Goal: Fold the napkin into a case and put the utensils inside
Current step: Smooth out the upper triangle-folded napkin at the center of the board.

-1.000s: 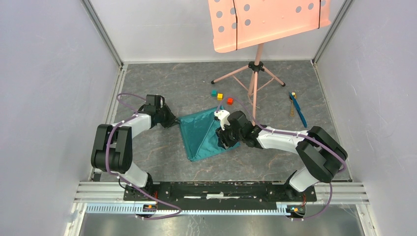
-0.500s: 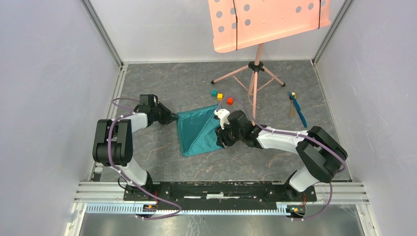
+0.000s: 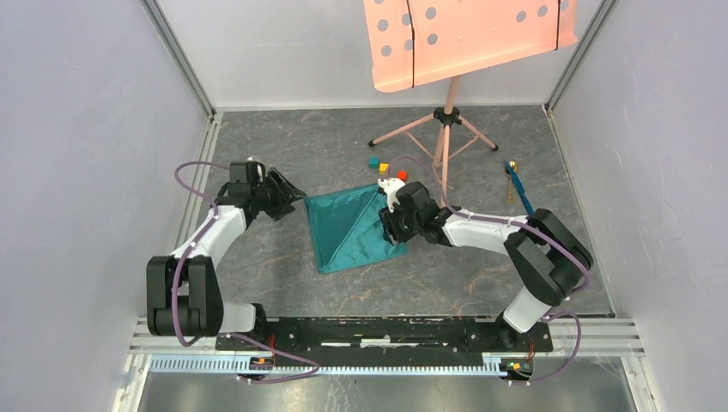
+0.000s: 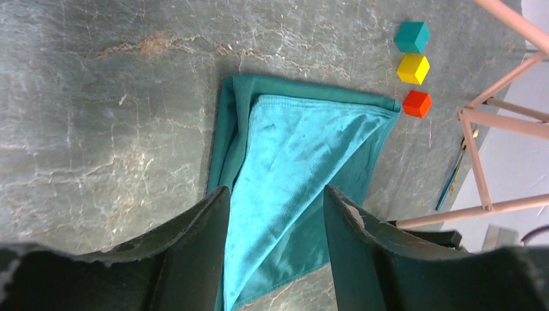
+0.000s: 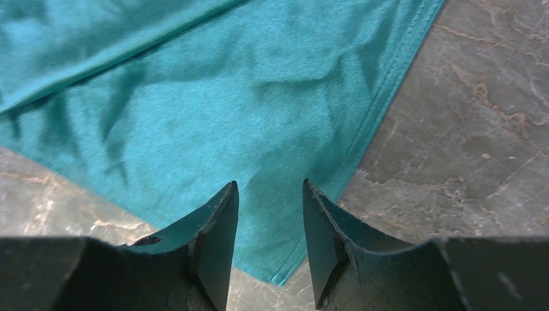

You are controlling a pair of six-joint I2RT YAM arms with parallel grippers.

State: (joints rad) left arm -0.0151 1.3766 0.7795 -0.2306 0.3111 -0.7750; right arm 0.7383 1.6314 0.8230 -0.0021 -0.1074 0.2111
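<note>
Grey marbled tabletop (image 3: 283,283), evenly lit, soft shadows. Pale lilac-grey walls (image 3: 86,129) close in left, right and back, metal corner posts (image 3: 178,60) between them. At the back, a salmon-pink music stand (image 3: 464,34), perforated tray tilted, tripod legs (image 3: 403,130) splayed. A slotted aluminium rail (image 3: 386,364) runs along the near edge.

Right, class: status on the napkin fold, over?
Left gripper open at napkin corner. Right gripper open over napkin, part-folded. Cutlery untouched, far right. Cubes close behind napkin.
</note>
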